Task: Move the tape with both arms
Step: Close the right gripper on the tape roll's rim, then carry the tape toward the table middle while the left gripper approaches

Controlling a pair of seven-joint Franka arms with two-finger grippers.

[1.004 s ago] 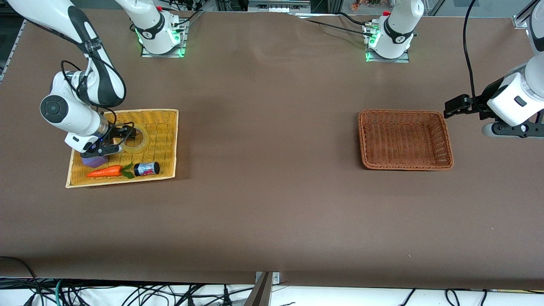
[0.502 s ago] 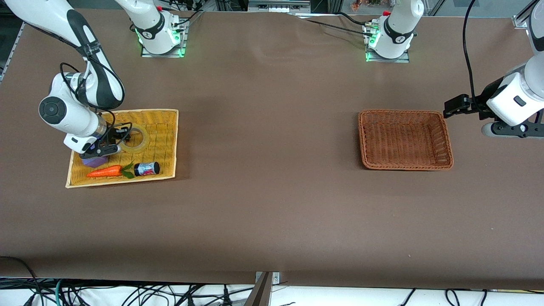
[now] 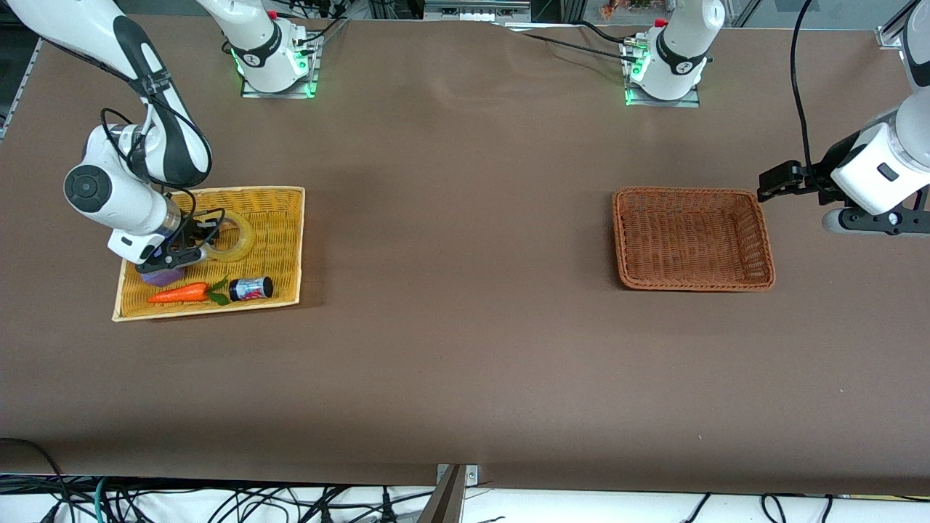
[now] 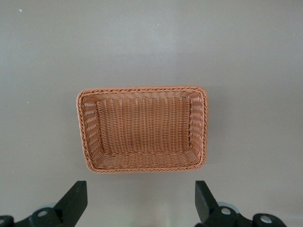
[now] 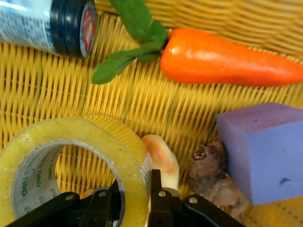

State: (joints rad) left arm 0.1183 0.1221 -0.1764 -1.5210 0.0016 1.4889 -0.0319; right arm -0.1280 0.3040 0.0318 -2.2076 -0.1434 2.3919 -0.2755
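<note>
The tape [image 3: 234,240], a yellowish roll with a pale core, lies in the yellow wicker tray [image 3: 280,218] at the right arm's end of the table. My right gripper [image 3: 195,240] is down in the tray. In the right wrist view it [image 5: 135,201] is shut on the tape [image 5: 90,137], with one finger inside the ring and one outside its wall. My left gripper [image 3: 868,224] waits, open and empty, above the table beside the brown basket [image 3: 694,280], toward the left arm's end; its fingers stand wide apart in the left wrist view [image 4: 140,208].
The tray also holds an orange carrot [image 3: 178,293], a dark jar [image 3: 251,288] and a purple block [image 3: 161,276]. The right wrist view adds a pale croissant toy [image 5: 161,158] and a small brown figure [image 5: 213,172] next to the tape. The brown basket [image 4: 142,163] holds nothing.
My right gripper and arm shifted slightly toward the right arm's end of the table, and the tape shifted a little with them. The left arm barely moved.
</note>
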